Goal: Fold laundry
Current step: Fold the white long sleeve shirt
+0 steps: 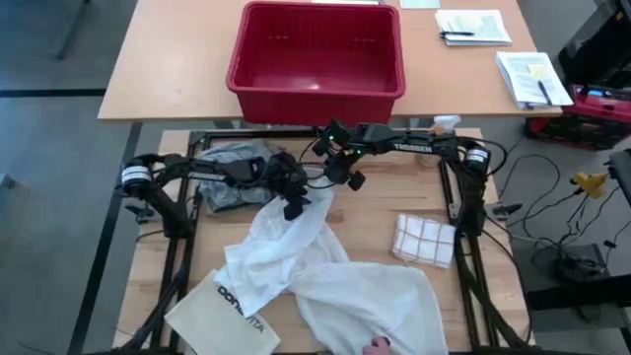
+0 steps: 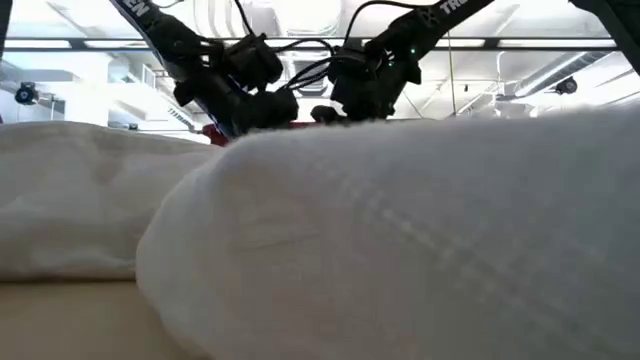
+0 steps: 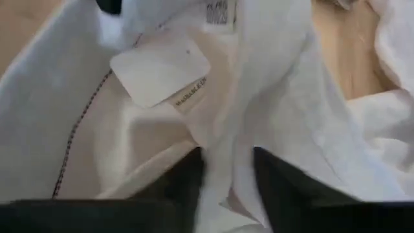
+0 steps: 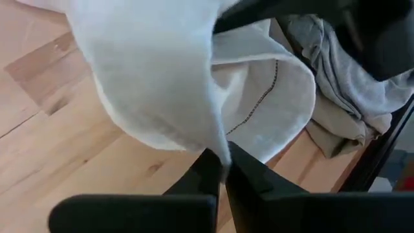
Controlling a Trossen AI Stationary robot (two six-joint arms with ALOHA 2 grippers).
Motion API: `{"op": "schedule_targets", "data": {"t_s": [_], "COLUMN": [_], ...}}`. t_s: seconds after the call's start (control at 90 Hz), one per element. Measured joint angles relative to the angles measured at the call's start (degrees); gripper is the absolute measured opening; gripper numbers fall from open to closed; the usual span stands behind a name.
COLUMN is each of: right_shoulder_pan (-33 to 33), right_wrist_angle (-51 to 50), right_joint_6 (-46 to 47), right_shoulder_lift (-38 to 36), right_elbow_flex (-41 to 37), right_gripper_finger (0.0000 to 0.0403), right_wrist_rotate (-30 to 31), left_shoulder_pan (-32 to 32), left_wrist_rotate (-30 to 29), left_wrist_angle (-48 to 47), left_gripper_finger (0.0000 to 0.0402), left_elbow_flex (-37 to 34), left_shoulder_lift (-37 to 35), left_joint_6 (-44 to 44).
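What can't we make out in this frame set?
- Low view: table behind the white shirt is hidden; the cloth fills most of the lens.
- High view: shirt's lower hem is cut off by the picture's edge; bag print partly cut off.
- Left wrist view: label text too blurred to read.
- Right wrist view: grey T-shirt partly hidden by the other arm.

Readable markings: the stiff white bag (image 1: 225,314), at the desk's 7 o'clock in the high view, carries black lettering, partly legible as "DO…ITA". The right arm (image 1: 419,144) shows "TROSSEN". A sewn-in label (image 3: 187,94) on the white shirt (image 3: 284,97) bears print too small to read.
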Motion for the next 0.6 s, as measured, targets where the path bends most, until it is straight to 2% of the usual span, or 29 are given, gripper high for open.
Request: {"op": "schedule_targets", "data": {"t_s": [0.044,0.1,0.344,0.478,0.6], "right_shoulder_pan": [0.0,0.0,-0.5,-1.1,-1.8], "right_wrist_angle": [0.2,0.8,1.1,-1.0,-3.7], "right_joint_6": [0.0,0.0,0.2,0.6,0.3], "right_shoulder_lift": [0.0,0.0,-0.1,-0.1,-0.1], "right_elbow_flex": [0.0,0.0,0.0,0.0,0.0], "right_gripper_finger": [0.0,0.0,0.0,0.0,0.0], "right_wrist_rotate": [0.0,0.0,0.4,0.5,0.5], "left_shoulder_pan": [0.0,0.1,0.0,0.6,2.9], "left_wrist_rotate": [0.0,0.0,0.3,-3.6,-3.8], "left_wrist_angle": [-0.4,-0.4,-5.3,-11.0,-15.1], "left_gripper_finger": [0.004,0.0014,0.0001,0.0,0.0], "left_elbow_flex": [0.0,0.0,1.3,1.3,1.3], "left_shoulder_lift": [0.4,0.5,-3.5,-5.7,-6.4], "left_joint_6": [-0.5,-2.0,-6.5,-3.4,-1.6]}}
